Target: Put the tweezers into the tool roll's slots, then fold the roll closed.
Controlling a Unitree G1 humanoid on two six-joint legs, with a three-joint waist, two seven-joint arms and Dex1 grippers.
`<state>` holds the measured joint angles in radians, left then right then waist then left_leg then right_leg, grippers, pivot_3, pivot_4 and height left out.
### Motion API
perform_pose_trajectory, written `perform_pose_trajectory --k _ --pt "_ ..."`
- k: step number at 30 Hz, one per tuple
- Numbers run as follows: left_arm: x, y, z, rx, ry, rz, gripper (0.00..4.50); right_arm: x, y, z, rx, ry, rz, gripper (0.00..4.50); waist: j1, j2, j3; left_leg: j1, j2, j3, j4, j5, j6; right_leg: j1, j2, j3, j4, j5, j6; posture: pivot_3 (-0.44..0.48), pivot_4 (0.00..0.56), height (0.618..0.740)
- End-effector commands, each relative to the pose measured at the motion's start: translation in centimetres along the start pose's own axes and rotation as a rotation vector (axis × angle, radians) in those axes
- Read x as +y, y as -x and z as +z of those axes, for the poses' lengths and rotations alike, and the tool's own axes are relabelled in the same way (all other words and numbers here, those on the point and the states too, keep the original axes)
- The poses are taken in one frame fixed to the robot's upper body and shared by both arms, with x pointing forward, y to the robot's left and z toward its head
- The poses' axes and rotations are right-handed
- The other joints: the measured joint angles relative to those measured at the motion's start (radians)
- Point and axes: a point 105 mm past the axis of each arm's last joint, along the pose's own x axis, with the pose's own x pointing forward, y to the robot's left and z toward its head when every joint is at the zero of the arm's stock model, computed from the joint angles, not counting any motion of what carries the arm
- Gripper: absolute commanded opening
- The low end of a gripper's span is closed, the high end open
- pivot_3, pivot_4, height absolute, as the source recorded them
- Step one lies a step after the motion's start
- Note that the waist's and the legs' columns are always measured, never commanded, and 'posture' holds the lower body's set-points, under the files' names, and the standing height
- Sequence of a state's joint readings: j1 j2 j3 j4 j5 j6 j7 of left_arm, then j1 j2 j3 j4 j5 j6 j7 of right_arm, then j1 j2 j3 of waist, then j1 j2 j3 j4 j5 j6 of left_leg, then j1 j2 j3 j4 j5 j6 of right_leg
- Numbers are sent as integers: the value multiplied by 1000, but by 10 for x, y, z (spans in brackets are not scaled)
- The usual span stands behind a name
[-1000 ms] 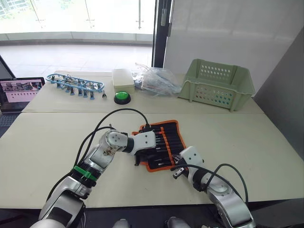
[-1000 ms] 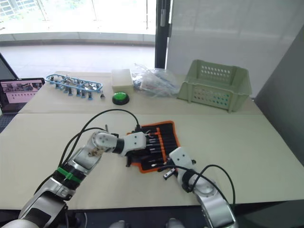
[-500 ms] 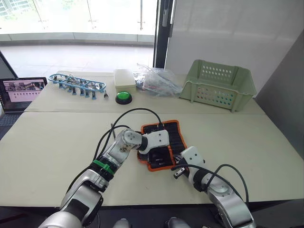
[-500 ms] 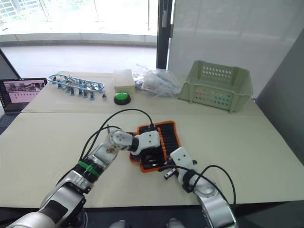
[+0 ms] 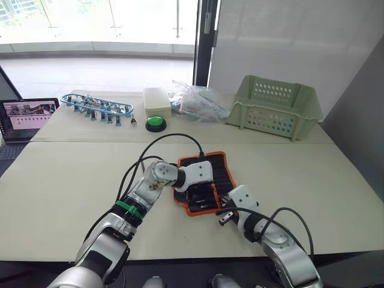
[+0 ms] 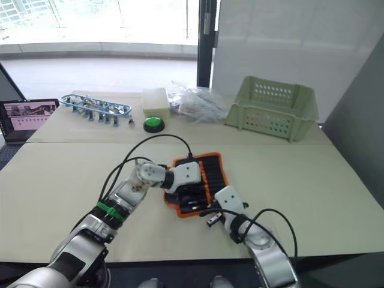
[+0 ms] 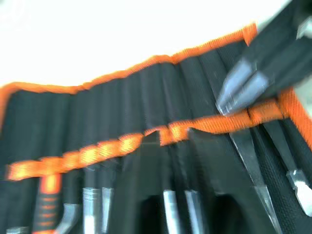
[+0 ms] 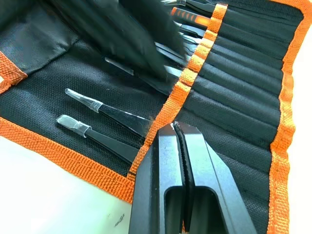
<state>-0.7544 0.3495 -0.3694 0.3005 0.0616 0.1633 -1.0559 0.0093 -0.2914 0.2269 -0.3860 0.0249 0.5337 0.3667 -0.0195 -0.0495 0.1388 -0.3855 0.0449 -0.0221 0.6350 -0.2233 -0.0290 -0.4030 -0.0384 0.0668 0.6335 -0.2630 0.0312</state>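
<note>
Near the table's front centre in the left eye view, the tool roll [image 5: 204, 183] lies on the beige table [image 5: 66, 180], open, its tool slots showing. Left gripper [image 5: 193, 193] sits on top of the roll; its fingers are slightly spread. Right gripper [image 5: 223, 217] rests at the roll's 5 o'clock corner, on the orange edging. At 12 o'clock on the far table: green button [image 5: 155, 123], blue tray [image 5: 96, 105] at 10, pale green basket [image 5: 275, 107] at 2, plastic bag [image 5: 198, 101] between them. Right eye view: same layout, roll [image 6: 201, 180] under both arms. Left wrist view: blurred; the slots [image 7: 146, 97] run across the black inner face, with tweezers [image 7: 170, 204] tips poking out below the orange band. Right wrist view: right gripper's fingers [image 8: 161, 195] pressed together, tips touching the orange band of the slots [image 8: 229, 83]; two tweezers [image 8: 102, 112] lie seated at 9 o'clock of the fingertips, clear-capped tips exposed.
</note>
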Motion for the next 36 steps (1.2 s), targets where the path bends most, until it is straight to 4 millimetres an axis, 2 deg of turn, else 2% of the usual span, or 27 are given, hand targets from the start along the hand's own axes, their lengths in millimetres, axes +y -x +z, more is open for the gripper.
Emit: perform_pose_trajectory --k 1,3,6,7,12,17,19,22,26,28,29,36 --pt "14 38 22 -92 22 79 2523 19 4 -57 233 -83 71 0 -2 2 -1 0 0 0 0 0 0 0 0 0 0 0 0 0 150 725" --pt "16 58 20 -98 59 113 3166 18 4 -57 233 -82 72 0 -5 3 -1 1 0 0 -1 0 0 0 0 0 0 0 0 0 150 725" --pt "15 98 2 -60 155 210 4152 18 3 -57 234 -78 77 0 -10 4 -1 2 1 0 -1 0 0 0 0 0 1 0 0 0 150 725" --pt "14 105 -2 -48 174 229 4485 18 4 -57 234 -78 78 0 -11 4 -1 2 1 0 -1 0 0 0 0 0 1 0 0 0 150 725" --pt "-1 156 -46 64 305 418 4485 17 3 -58 237 -72 86 0 -11 4 -1 3 1 0 -1 0 0 1 0 0 1 0 0 0 150 725" --pt "-23 193 -69 122 406 592 4485 15 3 -59 240 -66 92 0 -14 5 0 3 3 1 -1 0 0 0 0 0 1 0 -1 0 150 725" --pt "-40 211 -81 148 457 688 4485 14 3 -59 242 -62 96 0 -16 4 0 4 3 1 -1 0 0 1 0 0 0 0 -1 0 150 725" --pt "-80 236 -98 200 528 825 4485 13 0 -59 244 -52 116 0 -26 3 -1 6 5 3 -2 0 0 1 -3 0 0 0 -3 0 150 725" --pt "-105 245 -94 183 528 940 4485 12 -2 -58 244 -38 137 0 -15 -3 -1 9 5 5 -5 0 0 2 -6 1 -1 -3 -8 0 150 725" --pt "-109 245 -90 170 527 998 4485 12 -3 -59 244 -34 144 0 -7 -5 -1 14 8 5 -4 0 -1 1 -6 1 -3 -5 -11 0 150 725" --pt "-112 243 -87 151 540 1023 4485 12 -4 -59 245 -31 148 0 -5 -5 -1 15 8 5 -4 -6 -9 2 -9 2 -3 -5 -12 0 150 725" --pt "-138 223 -73 73 644 1101 4485 12 -6 -59 246 -21 168 0 -10 -5 -1 16 7 7 -3 -6 -10 2 -15 2 -4 -6 -11 0 150 725"
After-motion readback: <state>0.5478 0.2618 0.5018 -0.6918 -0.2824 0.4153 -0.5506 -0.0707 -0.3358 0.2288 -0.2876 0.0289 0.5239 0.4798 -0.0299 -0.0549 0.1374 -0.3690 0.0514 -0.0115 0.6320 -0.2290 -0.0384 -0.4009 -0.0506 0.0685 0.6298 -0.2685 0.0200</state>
